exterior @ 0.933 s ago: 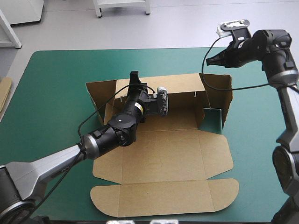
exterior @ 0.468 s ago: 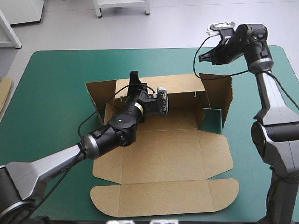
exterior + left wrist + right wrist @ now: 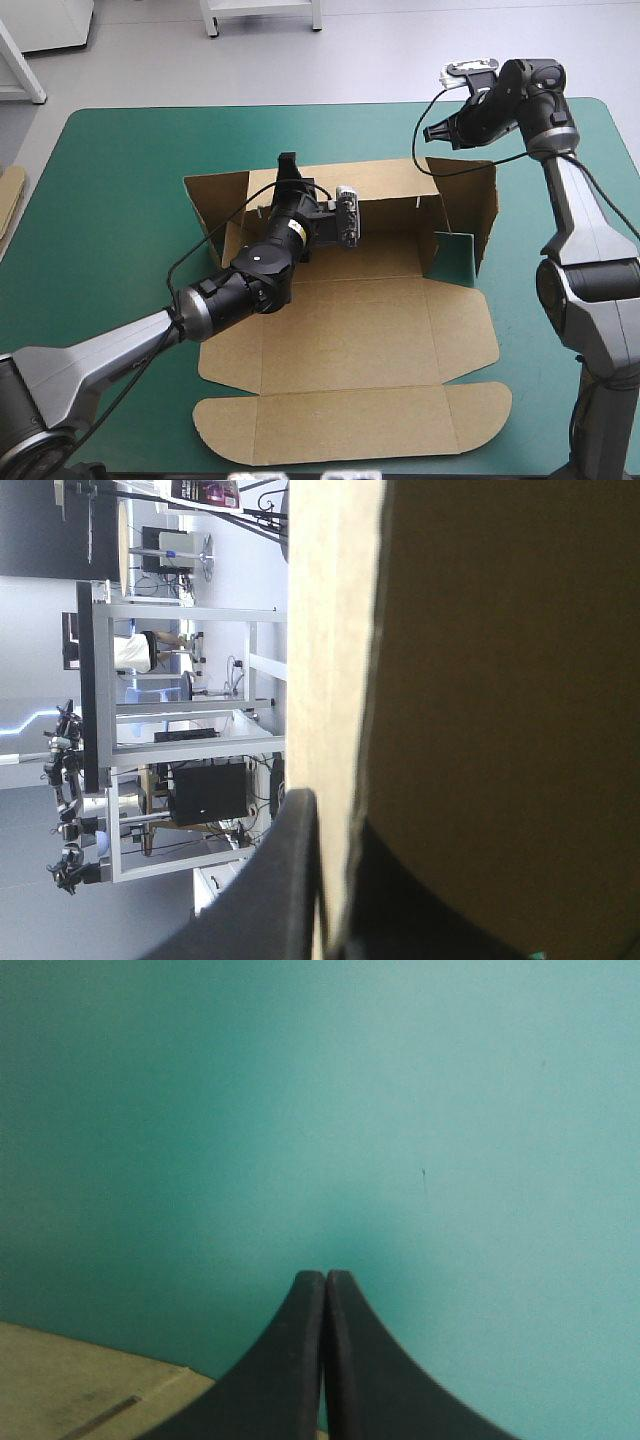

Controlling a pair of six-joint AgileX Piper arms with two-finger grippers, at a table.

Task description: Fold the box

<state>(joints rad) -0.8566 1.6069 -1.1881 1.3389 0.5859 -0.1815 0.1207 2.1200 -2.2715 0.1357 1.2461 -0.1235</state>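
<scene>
The brown box [image 3: 345, 330] lies mid-table with its back wall [image 3: 390, 182] and both end walls raised, the lid [image 3: 350, 425] flat toward the near edge. My left gripper [image 3: 288, 163] is shut on the back wall's top edge. In the left wrist view one black finger [image 3: 285, 880] lies on the outer side of the board [image 3: 480, 680] and the other shows dark on its inner side. My right gripper [image 3: 428, 134] hangs shut above the box's far right corner, holding nothing. In the right wrist view the right gripper [image 3: 325, 1276] forms one arch over the teal-green cover, with a corner of board [image 3: 80, 1390] beside it.
An edge of more brown board [image 3: 10, 195] shows at the table's left edge. The teal-green cover [image 3: 120, 200] lies bare on every side of the box. The right end wall [image 3: 470, 195] has a flap folded inward, with cover showing beneath it.
My right gripper has swung left and slightly down toward the box's far right corner. The left arm and the box have not moved.
</scene>
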